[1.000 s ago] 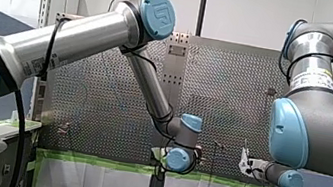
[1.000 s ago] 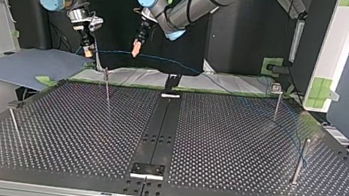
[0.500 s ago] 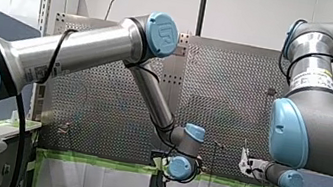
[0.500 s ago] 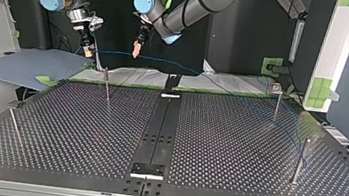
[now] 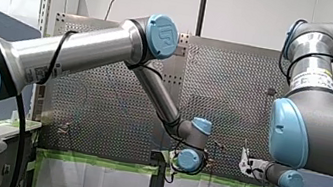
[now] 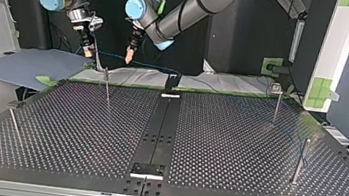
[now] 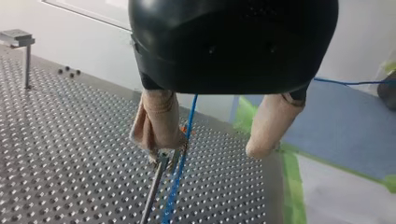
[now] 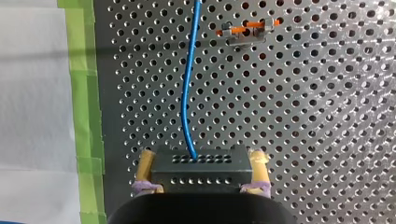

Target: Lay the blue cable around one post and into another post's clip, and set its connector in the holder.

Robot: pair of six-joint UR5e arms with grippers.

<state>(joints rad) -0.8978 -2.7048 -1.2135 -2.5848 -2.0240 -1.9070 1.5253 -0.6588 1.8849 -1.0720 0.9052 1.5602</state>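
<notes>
1. In the front view my left arm [image 5: 85,50] comes in from the left edge, reaches past the middle and bends down at the wrist; its jaws hang low at the edge of the perforated metal bench [image 6: 236,151] that lies far in the top view.
2. My left arm's jaws are released; their two beige padded fingers [image 7: 159,119] stand wide apart under the black body; the thin blue cable [image 7: 180,182] runs down between them, close along one finger and well apart from the other.
3. A thin metal post [image 7: 154,196] rises to just under that same fingertip; the cable passes just beside it; whether the two touch cannot be told.
4. My right arm [image 5: 320,133] fills the front view's right side; its wrist reaches low toward the middle, near my left arm's wrist.
5. My right arm's jaws are clenched on the black perforated block connector [image 8: 201,165]; one yellow pad [image 8: 147,168] presses each side; the cable leaves the block's face and curves ahead over the bench.
6. Further ahead the cable passes just beside a small metal clip with orange levers [image 8: 246,30], apart from it; a strip of green tape [image 8: 84,93] lines the bench's edge.
7. In the top view the cable hangs in the air from one pair of jaws to the other, then runs on toward the view's right.
</notes>
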